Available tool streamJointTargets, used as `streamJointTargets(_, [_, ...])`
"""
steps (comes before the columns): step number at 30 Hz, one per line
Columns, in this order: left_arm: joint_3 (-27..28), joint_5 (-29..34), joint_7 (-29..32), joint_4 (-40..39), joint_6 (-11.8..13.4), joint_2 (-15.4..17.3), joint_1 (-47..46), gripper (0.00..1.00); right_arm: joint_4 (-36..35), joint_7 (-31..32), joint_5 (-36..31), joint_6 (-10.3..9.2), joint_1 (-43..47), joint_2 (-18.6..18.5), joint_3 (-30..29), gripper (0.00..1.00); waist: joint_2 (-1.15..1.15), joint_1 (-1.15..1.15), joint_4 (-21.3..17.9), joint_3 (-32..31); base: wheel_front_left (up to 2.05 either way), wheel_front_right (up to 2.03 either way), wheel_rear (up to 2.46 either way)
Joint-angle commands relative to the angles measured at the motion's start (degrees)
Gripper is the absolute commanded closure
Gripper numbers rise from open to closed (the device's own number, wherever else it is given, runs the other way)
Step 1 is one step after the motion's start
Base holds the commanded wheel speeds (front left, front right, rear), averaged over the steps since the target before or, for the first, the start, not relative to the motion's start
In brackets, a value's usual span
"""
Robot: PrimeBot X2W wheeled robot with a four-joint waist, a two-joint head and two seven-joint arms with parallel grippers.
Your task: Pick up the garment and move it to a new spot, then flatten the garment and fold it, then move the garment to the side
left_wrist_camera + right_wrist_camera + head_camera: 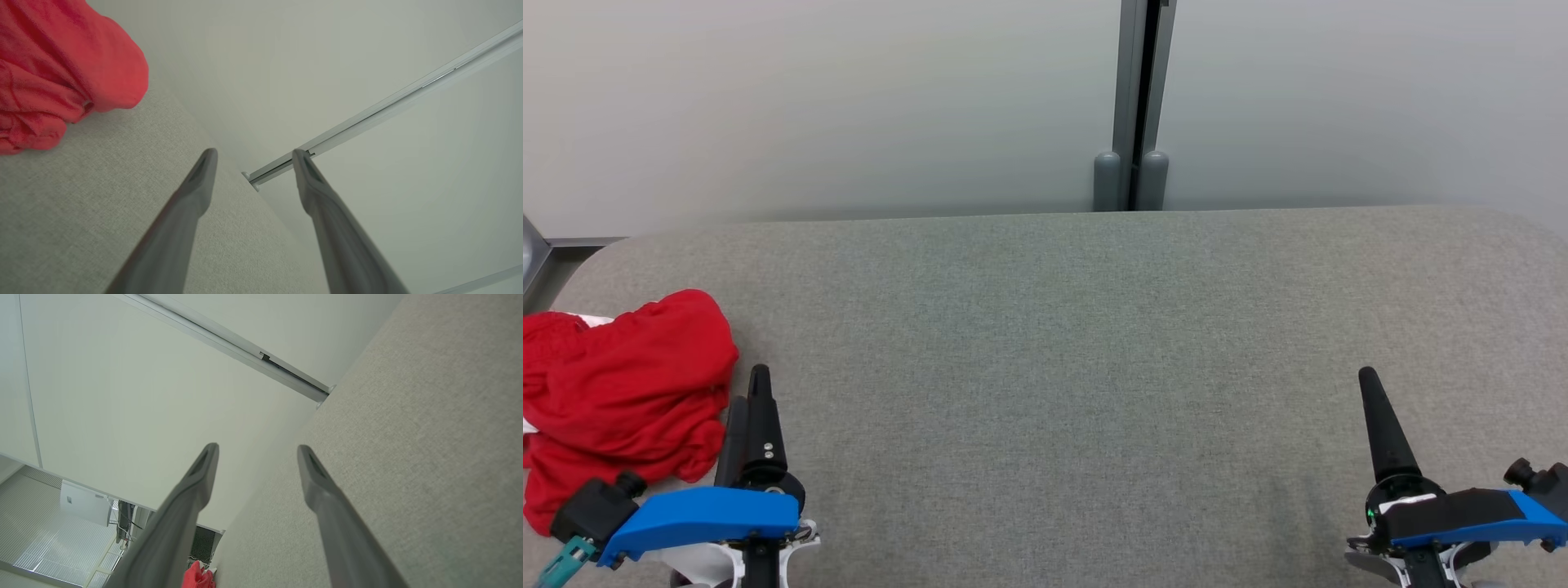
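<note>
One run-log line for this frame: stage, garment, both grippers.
stage: pre-pickup | garment: red, crumpled, left end of table | left gripper: open, empty, beside garment | right gripper: open, empty, over table

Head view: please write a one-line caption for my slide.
Crumpled red garment on the grey table, beside the open left pincer; right pincer open too.

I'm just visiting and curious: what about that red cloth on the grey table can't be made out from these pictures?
1. Head view: the crumpled red cloth garment runs off the left edge; bunched folds hide its type.
2. Left wrist view: the upper-left corner cuts it off.
3. Right wrist view: tiny, cut by the bottom edge.
</note>
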Motion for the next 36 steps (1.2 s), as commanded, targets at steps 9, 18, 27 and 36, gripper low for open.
streamJointTargets(9, [-1.36,12.23,-2.13,-1.0,1.39,0.66,-1.33,0.0,-2.12,-2.06,-9.64,0.14,-0.46,-0.38,1.09,0.0,0.0,0.0,0.35,-0.15,0.0,0.0,0.0])
streamJointTargets(18, [-2.43,20.88,-3.75,-0.48,2.81,1.23,-1.19,0.0,-1.78,-3.71,-17.02,0.16,-0.12,-0.42,1.79,0.0,0.0,0.0,0.64,-0.32,0.0,0.0,0.0])
streamJointTargets(27, [-3.75,27.52,-5.23,1.08,3.35,1.76,-0.94,0.0,-0.55,-5.21,-23.95,0.18,0.19,-0.46,2.09,0.0,0.0,0.0,0.82,-0.41,0.0,0.0,0.0])
streamJointTargets(36, [-4.57,33.18,-6.61,3.0,4.24,2.3,-1.17,0.0,1.27,-6.58,-30.3,0.17,0.23,-0.5,2.35,0.0,0.0,0.0,1.02,-0.52,0.0,0.0,0.0])
